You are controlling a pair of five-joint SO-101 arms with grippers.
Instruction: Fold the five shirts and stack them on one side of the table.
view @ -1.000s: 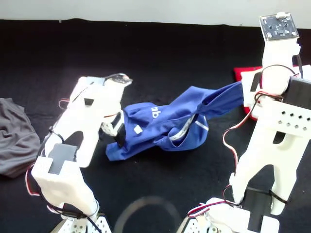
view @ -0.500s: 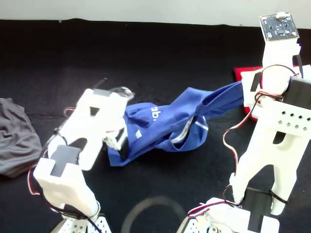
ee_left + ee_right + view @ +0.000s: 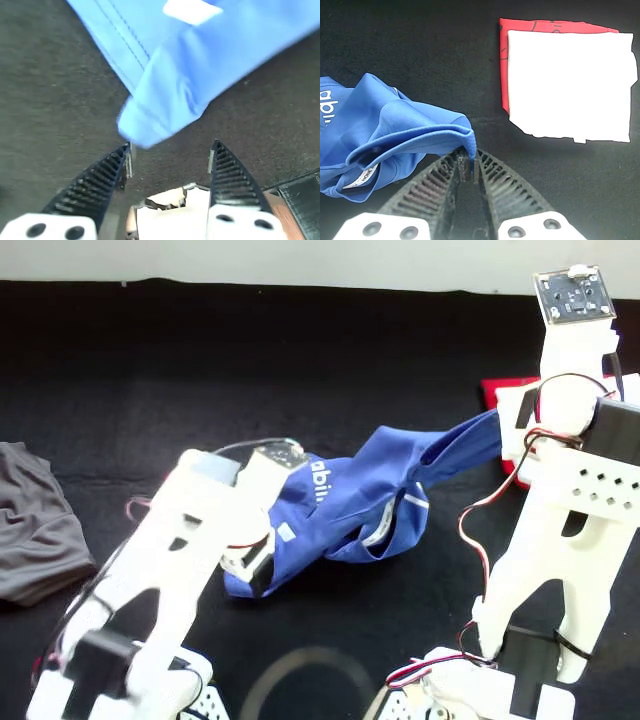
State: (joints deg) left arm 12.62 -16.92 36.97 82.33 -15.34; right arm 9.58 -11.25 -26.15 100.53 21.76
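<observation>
Rumpled, smooth blue shirt point(image 3: 350, 505), hem tight in ribbed right pincer point(image 3: 469, 161); left pincer point(image 3: 171, 147) agape.

White letters point(image 3: 318, 480) are printed on the blue shirt point(image 3: 352, 492). Only a fragment is shown, the rest being lost in folds, so no whole word can be read. A small white tag point(image 3: 364, 177) inside the shirt bears print that can be read in part, "HONE…". On a white patch point(image 3: 192, 10) of the shirt no print can be made out.
</observation>
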